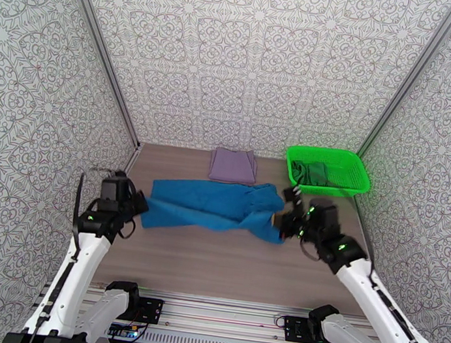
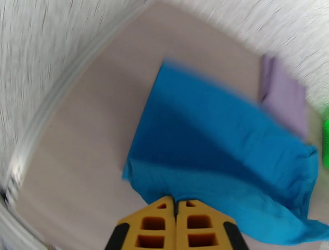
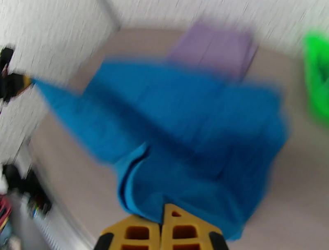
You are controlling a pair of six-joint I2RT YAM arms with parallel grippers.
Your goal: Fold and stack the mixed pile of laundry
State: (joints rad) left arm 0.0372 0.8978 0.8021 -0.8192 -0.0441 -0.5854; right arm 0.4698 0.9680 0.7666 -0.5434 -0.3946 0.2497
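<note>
Blue garment stretched crosswise on the table, with the lavender-grey garment folded flat behind it and the dark green garment in the basket. Top view: left hand low at its left end, right hand at its right end. Left wrist: fingers closed on the blue edge. Right wrist: blurred, fingers pinched together on bunched blue cloth.
</note>
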